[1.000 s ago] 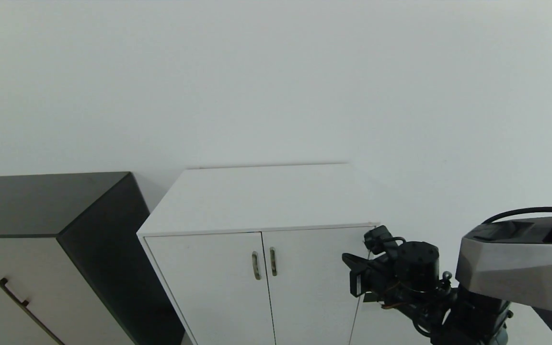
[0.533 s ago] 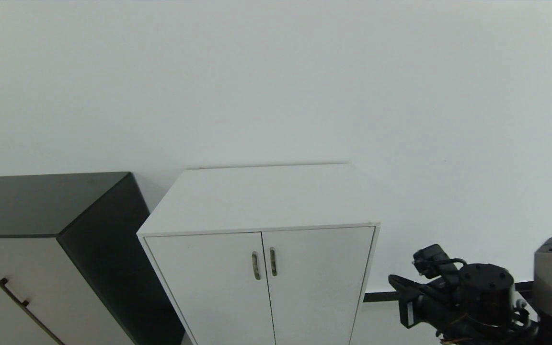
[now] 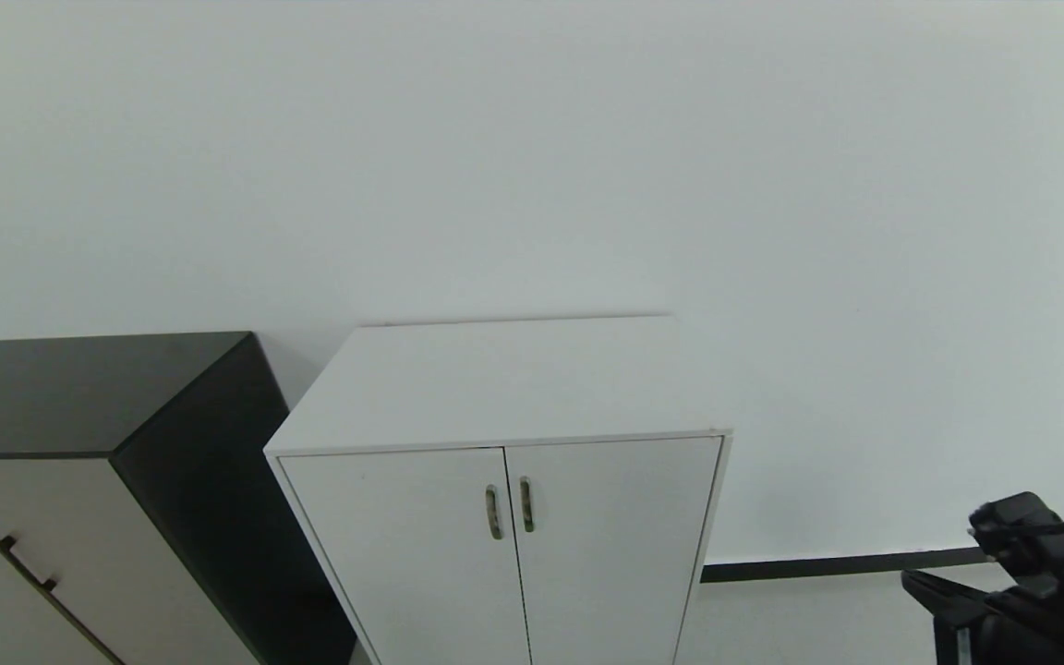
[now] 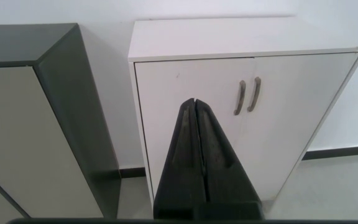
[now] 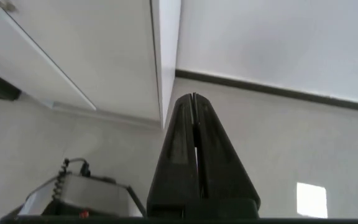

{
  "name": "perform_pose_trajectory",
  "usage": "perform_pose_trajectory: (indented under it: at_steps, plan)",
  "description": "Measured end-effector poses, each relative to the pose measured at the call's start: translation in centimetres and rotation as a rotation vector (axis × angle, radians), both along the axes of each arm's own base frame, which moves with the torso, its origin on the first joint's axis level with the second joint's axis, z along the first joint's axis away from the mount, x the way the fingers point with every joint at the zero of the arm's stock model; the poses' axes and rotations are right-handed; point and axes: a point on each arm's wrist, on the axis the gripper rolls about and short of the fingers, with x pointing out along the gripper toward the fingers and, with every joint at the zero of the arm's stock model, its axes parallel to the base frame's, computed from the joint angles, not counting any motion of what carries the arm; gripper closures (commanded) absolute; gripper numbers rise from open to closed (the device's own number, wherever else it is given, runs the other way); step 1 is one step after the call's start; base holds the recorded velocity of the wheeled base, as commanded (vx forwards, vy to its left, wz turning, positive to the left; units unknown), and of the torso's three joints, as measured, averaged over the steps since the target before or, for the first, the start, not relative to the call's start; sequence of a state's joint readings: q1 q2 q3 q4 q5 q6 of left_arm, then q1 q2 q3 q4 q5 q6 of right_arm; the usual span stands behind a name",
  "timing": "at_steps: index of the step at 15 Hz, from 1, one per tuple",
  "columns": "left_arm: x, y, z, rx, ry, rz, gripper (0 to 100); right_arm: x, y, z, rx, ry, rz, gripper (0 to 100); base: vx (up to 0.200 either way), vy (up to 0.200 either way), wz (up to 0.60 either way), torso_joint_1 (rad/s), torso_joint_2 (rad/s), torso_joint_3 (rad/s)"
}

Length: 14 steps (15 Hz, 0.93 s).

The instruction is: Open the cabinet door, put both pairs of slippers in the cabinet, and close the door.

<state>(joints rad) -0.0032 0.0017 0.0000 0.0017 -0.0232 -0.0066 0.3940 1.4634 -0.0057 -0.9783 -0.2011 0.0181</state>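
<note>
The floor [image 4: 328, 186] bears a white cabinet [image 4: 229, 93] straight ahead of the left gripper [image 4: 195, 102] jaws, with a dark cabinet [image 4: 30, 124] just beside it.

Right end effector [image 5: 194, 102] withdrew rightward from the cabinet [image 3: 495, 388].

The left hand [image 4: 195, 107] has its two dark fingers pressed flat together, with nothing between them. The right hand [image 5: 195, 101] is likewise closed tight and empty. The right wrist [image 3: 1035, 577] sits low at the robot's far right.
</note>
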Motion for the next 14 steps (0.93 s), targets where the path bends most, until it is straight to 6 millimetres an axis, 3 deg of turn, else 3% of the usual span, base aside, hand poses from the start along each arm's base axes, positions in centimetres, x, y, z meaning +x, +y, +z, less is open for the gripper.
perform_pose_trajectory:
  at_steps: [4,8,11,14]
  plan:
    - [0.0,0.0,0.0,0.0,0.0,0.0,100,-5.6,-2.5,1.0,-0.013,0.032,-0.014,100,0.0,0.0,0.0,0.0,0.0,0.0]
    - [0.0,0.0,0.0,0.001,0.001,0.0,100,-10.7,-4.5,0.3,0.002,-0.007,-0.006,100,0.0,0.0,0.0,0.0,0.0,0.0]
    - [0.0,0.0,0.0,0.001,0.0,0.0,100,-13.0,-5.2,-0.4,0.061,-0.057,0.081,100,0.0,0.0,0.0,0.0,0.0,0.0]
    - [0.0,0.0,0.0,0.001,0.0,0.0,100,-14.0,-5.4,-0.7,0.079,-0.123,0.208,100,0.0,0.0,0.0,0.0,0.0,0.0]
